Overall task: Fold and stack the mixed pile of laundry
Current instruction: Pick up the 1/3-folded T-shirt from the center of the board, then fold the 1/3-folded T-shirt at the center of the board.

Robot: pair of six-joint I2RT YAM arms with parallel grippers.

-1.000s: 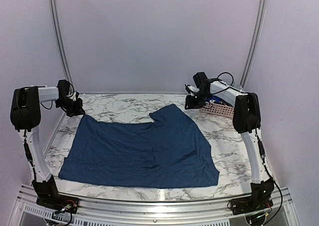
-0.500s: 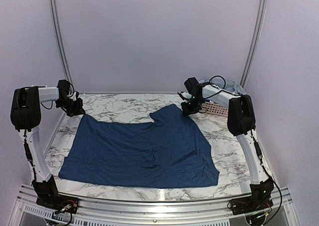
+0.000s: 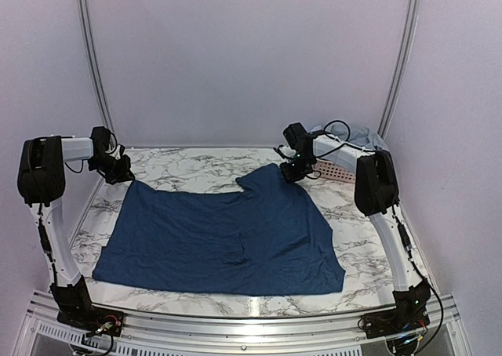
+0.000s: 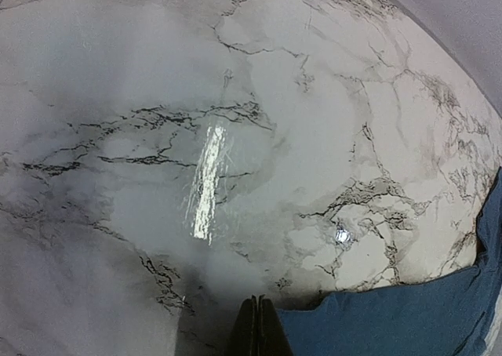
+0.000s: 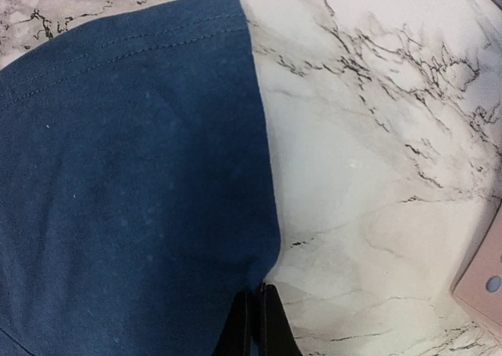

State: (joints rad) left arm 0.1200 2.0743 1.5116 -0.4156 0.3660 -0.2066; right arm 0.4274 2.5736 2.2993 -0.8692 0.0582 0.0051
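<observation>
A dark navy shirt (image 3: 223,234) lies spread flat on the marble table (image 3: 196,172). My left gripper (image 3: 122,175) is at the shirt's far left corner. In the left wrist view its fingers (image 4: 256,328) are pressed together, with the shirt's corner (image 4: 376,325) ending right at them. My right gripper (image 3: 292,172) is at the shirt's far right corner. In the right wrist view its fingers (image 5: 255,325) are shut and the shirt's edge (image 5: 157,176) is drawn to a point between them. Other light-blue garments (image 3: 357,134) lie heaped in the basket at the back right.
A pink perforated basket (image 3: 341,172) stands at the back right, just right of my right gripper; its corner shows in the right wrist view (image 5: 482,281). Bare marble lies beyond the shirt's far edge. Metal rails run along the near table edge.
My right gripper has come down and closed on the shirt's far right corner. The left arm and the shirt have not moved.
</observation>
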